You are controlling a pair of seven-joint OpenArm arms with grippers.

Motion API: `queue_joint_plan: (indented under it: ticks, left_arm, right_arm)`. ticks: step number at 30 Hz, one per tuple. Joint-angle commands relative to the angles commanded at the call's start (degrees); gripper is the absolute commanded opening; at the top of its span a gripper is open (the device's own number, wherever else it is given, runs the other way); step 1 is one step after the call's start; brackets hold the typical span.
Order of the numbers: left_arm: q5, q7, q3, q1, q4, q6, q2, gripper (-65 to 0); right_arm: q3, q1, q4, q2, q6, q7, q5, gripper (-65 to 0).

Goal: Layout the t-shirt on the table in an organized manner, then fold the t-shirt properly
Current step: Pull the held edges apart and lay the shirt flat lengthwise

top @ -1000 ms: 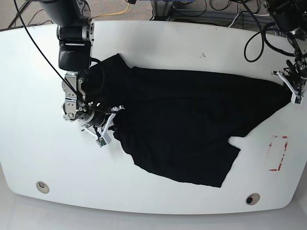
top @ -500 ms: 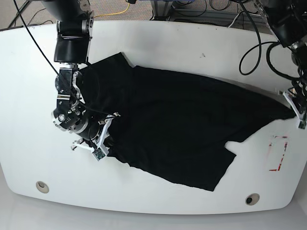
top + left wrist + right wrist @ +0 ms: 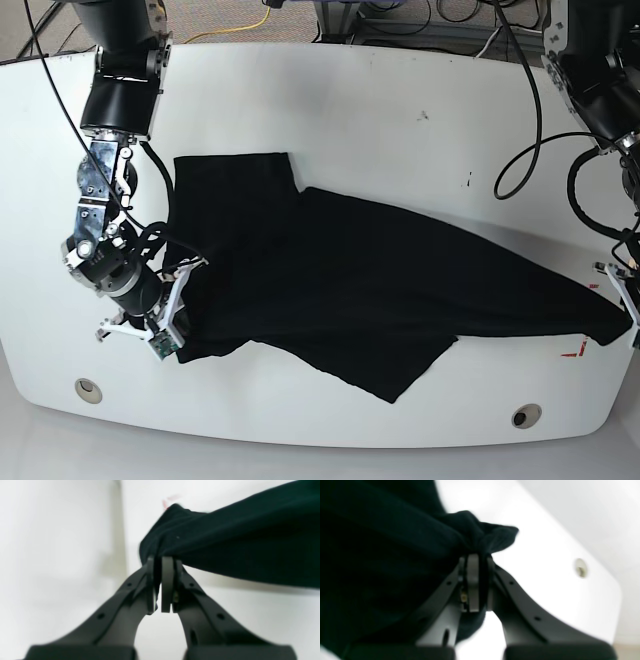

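Observation:
The black t-shirt lies stretched across the white table, one sleeve pointing to the back left. In the base view my right gripper is at the shirt's front left corner. The right wrist view shows this gripper shut on a bunched fold of the t-shirt. My left gripper is at the shirt's far right tip near the table edge. The left wrist view shows it shut on the t-shirt's edge, which is lifted taut.
Two round grey grommet holes sit near the front edge. A bit of the red dashed mark shows beside the shirt's right end. Cables hang around the right-side arm and behind the table.
Both grippers have moved toward the table's front edge, dragging the t-shirt with them. The shirt now lies flatter and wider and covers most of the red mark.

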Motion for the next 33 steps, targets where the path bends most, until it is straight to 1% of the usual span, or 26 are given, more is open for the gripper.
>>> queue_joint_plan:
  ticks: [2, 6, 12, 14, 18, 20, 23, 27, 32, 33]
  left_arm:
    - [-0.1, 0.3, 0.8, -1.2, 0.0, 0.0, 0.0, -63.9]
    - [0.0, 0.3, 4.6, -3.3, -0.1, 0.0, 0.0, -63.9]
    - [0.0, 0.4, 8.4, -3.6, -0.1, 0.0, 0.0, -63.9]
    - [0.1, 0.6, 8.8, -3.6, -0.1, 0.0, 0.1, -63.9]
    - [0.0, 3.0, 8.8, -3.7, 0.4, 0.0, 0.0, -63.9]
    - [0.0, 3.4, 8.8, -3.8, 0.4, 0.0, -0.1, -63.9]
    - [-0.1, 3.4, 8.8, -3.7, 0.0, 0.0, -1.8, -63.9]
    - [-0.3, 2.5, 8.8, -3.8, -2.4, 0.0, -2.2, -63.9]
    - [-0.2, -1.8, 8.8, -5.5, -6.7, 0.0, -2.2, -63.9]
    - [-0.2, -2.1, 8.8, -5.5, -7.1, 0.0, -2.2, -63.9]
  right_arm:
    - [1.2, 0.0, 0.2, 0.6, 0.00, -0.4, 0.0, -65.0]
    - [3.4, -0.1, 0.4, 2.2, 0.00, -1.0, 0.0, -65.0]
    - [4.0, -0.4, 0.4, 3.3, 0.00, -1.3, 0.0, -65.0]
    - [4.0, -1.1, 0.5, 3.3, 0.00, -1.3, 0.0, -65.0]
    - [4.9, -2.0, 2.7, 3.3, 0.00, -1.3, 0.0, -65.0]
    - [5.2, -2.5, 3.0, 3.3, 0.00, -1.3, 0.0, -65.0]
    - [5.3, -2.5, 2.9, 3.3, 0.00, -1.3, 0.0, -65.0]
    - [5.1, -2.0, 0.4, 3.2, 0.00, -1.0, 0.0, -65.0]
    - [5.1, 0.1, -4.1, 2.8, 0.00, 0.8, 0.0, -65.0]
    - [5.1, 0.2, -4.7, 2.8, 0.00, 1.1, 0.0, -65.0]
